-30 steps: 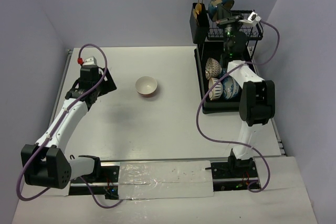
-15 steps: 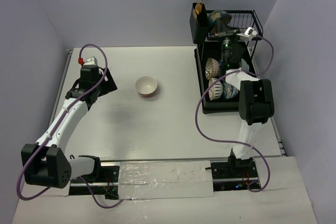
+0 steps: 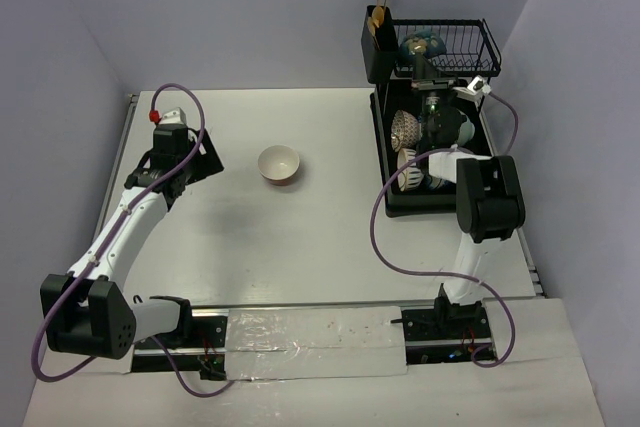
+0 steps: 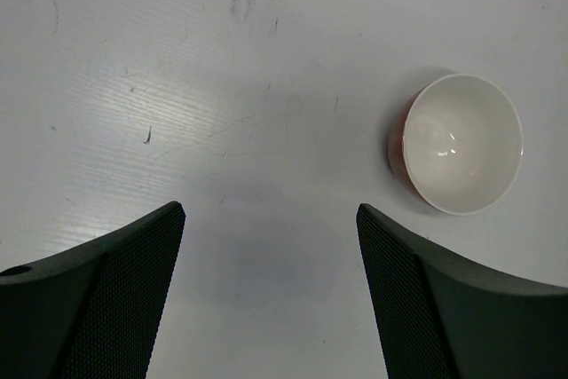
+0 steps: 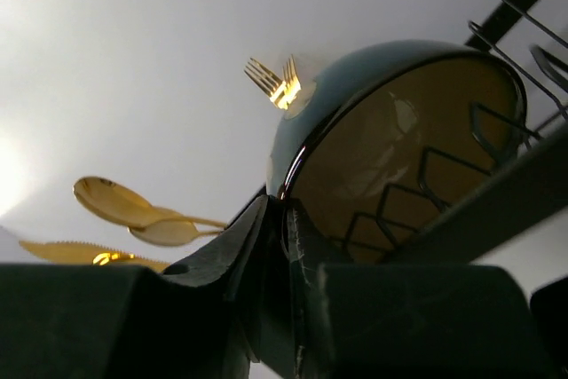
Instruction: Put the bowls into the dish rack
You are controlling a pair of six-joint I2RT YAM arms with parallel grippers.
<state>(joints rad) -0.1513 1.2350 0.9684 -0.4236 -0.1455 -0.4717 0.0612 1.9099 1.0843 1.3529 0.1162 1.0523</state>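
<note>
Straddling rim of blue bowl (image 5: 399,157) in dish rack (image 3: 379,147): right hand (image 5: 277,210)

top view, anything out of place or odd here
Only one thing: the white round ceramic bowl with a red outside sits upright alone on the white table, away from the black wire dish rack where the other bowls stand. Nothing looks spilled or broken.

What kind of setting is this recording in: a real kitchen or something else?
Probably a lab bench staged for dish loading, not a kitchen: a plain white table, blank partition walls around it, and a lone black dish rack holding bowls.
</note>
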